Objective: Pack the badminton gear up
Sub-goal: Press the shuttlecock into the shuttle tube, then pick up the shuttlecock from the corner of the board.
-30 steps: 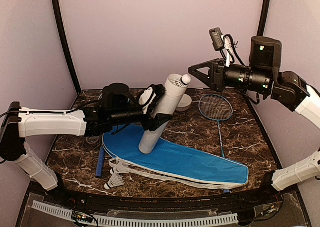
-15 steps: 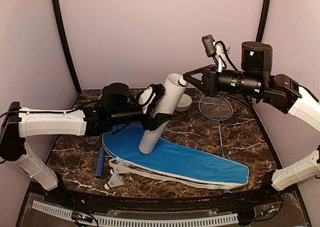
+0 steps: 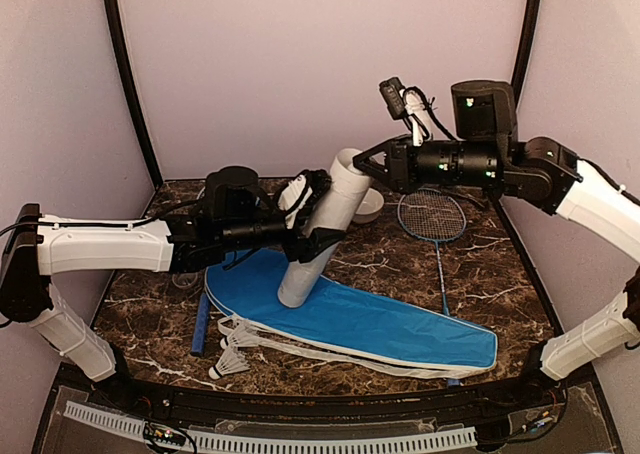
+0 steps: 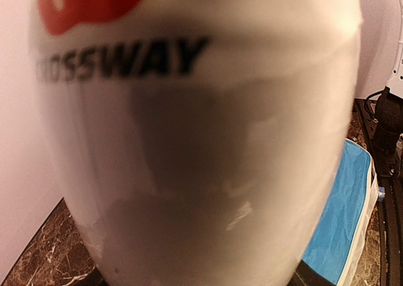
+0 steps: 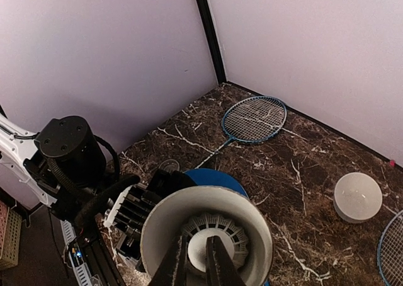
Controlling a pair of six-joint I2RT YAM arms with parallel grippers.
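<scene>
My left gripper [image 3: 322, 219] is shut on the long white tube [image 3: 345, 184], holding it tilted, its foot on the blue racket cover [image 3: 370, 319]. The tube [image 4: 201, 141] fills the left wrist view and hides those fingers. My right gripper [image 3: 360, 164] is at the tube's open mouth. In the right wrist view the right gripper [image 5: 197, 237] is shut, its tips inside the tube's rim [image 5: 157, 223] against the cork of a white shuttlecock [image 5: 215, 223] sitting in the tube. One blue racket [image 3: 432, 214] lies at the back right, another racket [image 5: 255, 119] at the back left.
A small white bowl [image 3: 368, 206] sits behind the tube. Loose shuttlecocks [image 3: 232, 359] lie at the front left by the cover's white trim, next to a blue racket handle [image 3: 200, 324]. Walls close in the back and both sides.
My right gripper has moved left and down to the tube's mouth. The shuttlecock that stuck out of the mouth now sits inside. The left arm and tube have not moved.
</scene>
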